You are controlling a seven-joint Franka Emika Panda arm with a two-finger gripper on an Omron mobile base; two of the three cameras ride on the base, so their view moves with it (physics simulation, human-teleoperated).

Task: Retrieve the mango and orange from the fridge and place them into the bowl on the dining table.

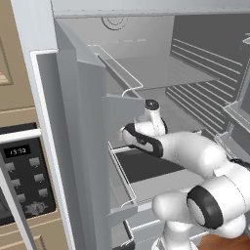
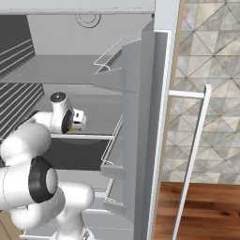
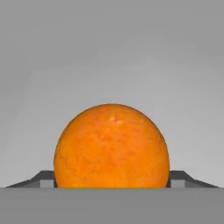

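Grey shelving and ribbed grey walls of the open fridge [image 1: 146, 73] are seen ahead in both base views, with its pale doors swung out at either side. At 9 o'clock in the left base view a black microwave [image 1: 22, 176] with a keypad is set into beige cabinets. At 3 o'clock in the right base view a patterned tile wall [image 2: 206, 70] is seen above a reddish wood floor [image 2: 201, 211], with the long white door handle [image 2: 192, 164] standing before them.

The white arm [image 1: 195, 156] is stretched forward from the base into the fridge at middle-shelf height, its forearm held roughly level and the wrist turned inward toward the back wall. The hand end is partly hidden behind the wrist housing in both base views.

In the hand view the orange [image 3: 111, 146] is seen very close, at 6 o'clock, between the two dark fingers [image 3: 43, 178], whose tips show just beside it at its lower left and lower right. The fingers are spread wide about the fruit; whether they touch its skin cannot be told. Behind the orange a plain grey fridge surface is shown.
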